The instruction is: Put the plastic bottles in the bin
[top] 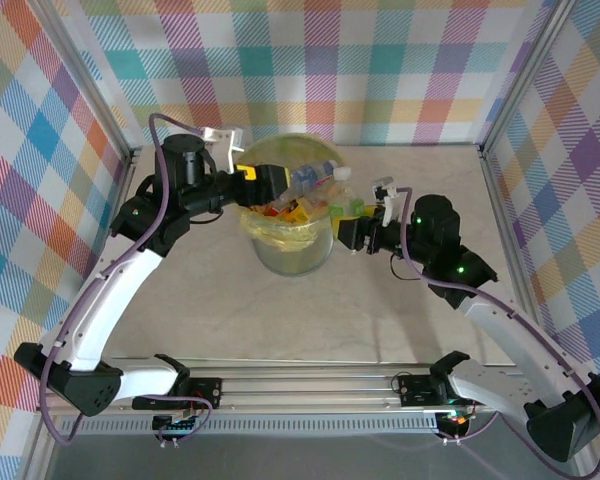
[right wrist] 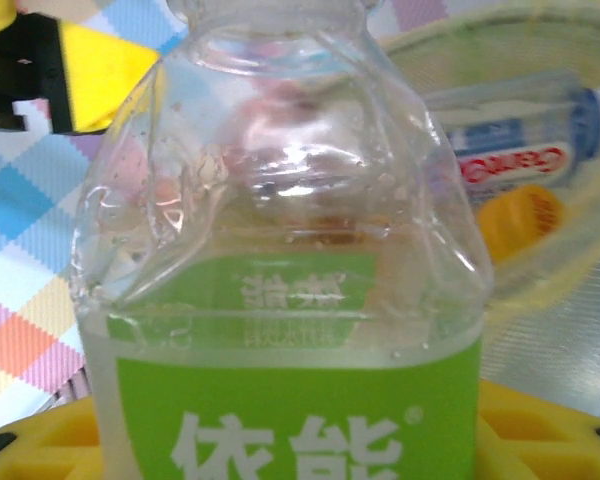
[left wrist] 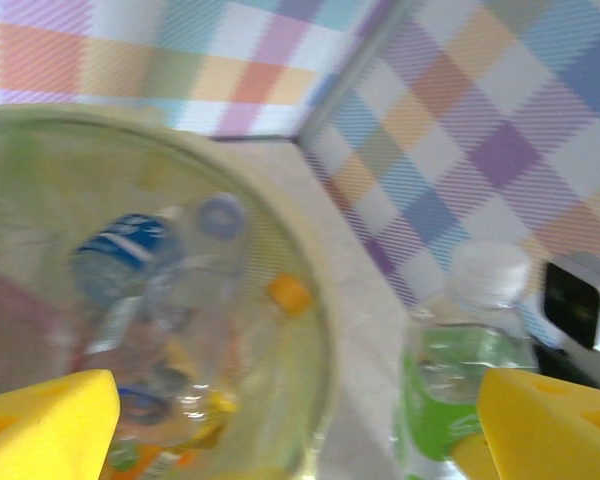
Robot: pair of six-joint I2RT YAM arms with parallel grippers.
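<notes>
Top view first: the bin [top: 295, 258] sits mid-table [top: 230, 320] with its bag folded over the rim, and both arms crowd in on it. The left gripper [top: 280, 185] hangs over the left side of the opening. Its own dark body hides most of the fingers from up here, so I can't read them from this angle. A clear blue-label bottle [top: 315, 178] lies tilted across the top of the bin, blue cap toward the right. Under it is a jumble of bottles [top: 285, 208] in red, orange and yellow bits, too tangled to count. The right gripper [top: 360, 215] is right at the bin's right rim with a green-label bottle [top: 353, 208], though only a sliver of green shows.

Left wrist cam is pretty blurry. The two yellow fingers [left wrist: 45, 425] sit in the bottom corners, spread wide with nothing pinched between them, so released. Between them you look down into the bin at a blue-labelled bottle, an orange cap [left wrist: 288, 293] and some smeary others. The green-label bottle stands upright outside the rim, just beside the right-hand finger. Can't tell if it's touching, and its bottom is cut off.

Right wrist cam: the green-label bottle is huge, with the cap cropped off the top and the base off the bottom. It's seated between the yellow pads [right wrist: 540, 430], which are opening around it at label height. Behind it the bin rim and the blue-label bottle are out of focus.
</notes>
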